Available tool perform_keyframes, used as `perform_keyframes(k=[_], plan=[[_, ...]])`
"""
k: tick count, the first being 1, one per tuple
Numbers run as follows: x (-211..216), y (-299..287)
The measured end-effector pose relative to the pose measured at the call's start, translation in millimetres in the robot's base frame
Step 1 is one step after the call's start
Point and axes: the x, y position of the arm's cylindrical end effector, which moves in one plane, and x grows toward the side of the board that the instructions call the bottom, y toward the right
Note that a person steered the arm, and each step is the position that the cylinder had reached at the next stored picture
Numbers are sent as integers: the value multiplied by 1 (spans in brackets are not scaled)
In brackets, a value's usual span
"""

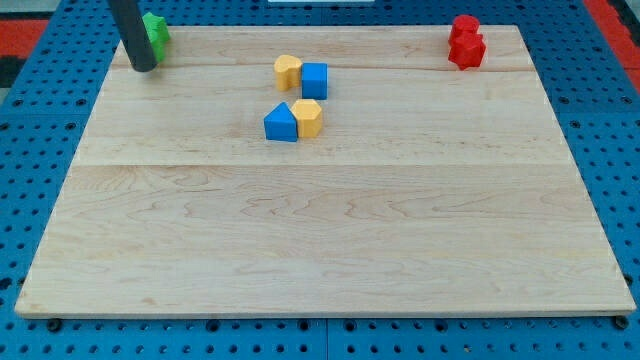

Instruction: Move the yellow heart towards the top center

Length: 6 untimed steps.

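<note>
The yellow heart point(288, 71) lies near the top middle of the wooden board point(320, 230), touching a blue cube point(315, 80) on its right. Below them a blue triangular block point(281, 123) touches a yellow hexagonal block point(308, 117). My tip point(142, 66) is at the board's top left corner, far to the left of the yellow heart. It stands just left of a green block point(156, 34), which the rod partly hides.
Two red blocks point(465, 42) sit close together at the board's top right corner. The board rests on a blue perforated surface point(40, 150).
</note>
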Motion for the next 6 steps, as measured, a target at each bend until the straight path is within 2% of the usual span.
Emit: perform_keyframes(k=[1, 2, 3, 4, 6], plan=[[19, 54], [19, 119], [29, 158], [32, 178], [-4, 201]])
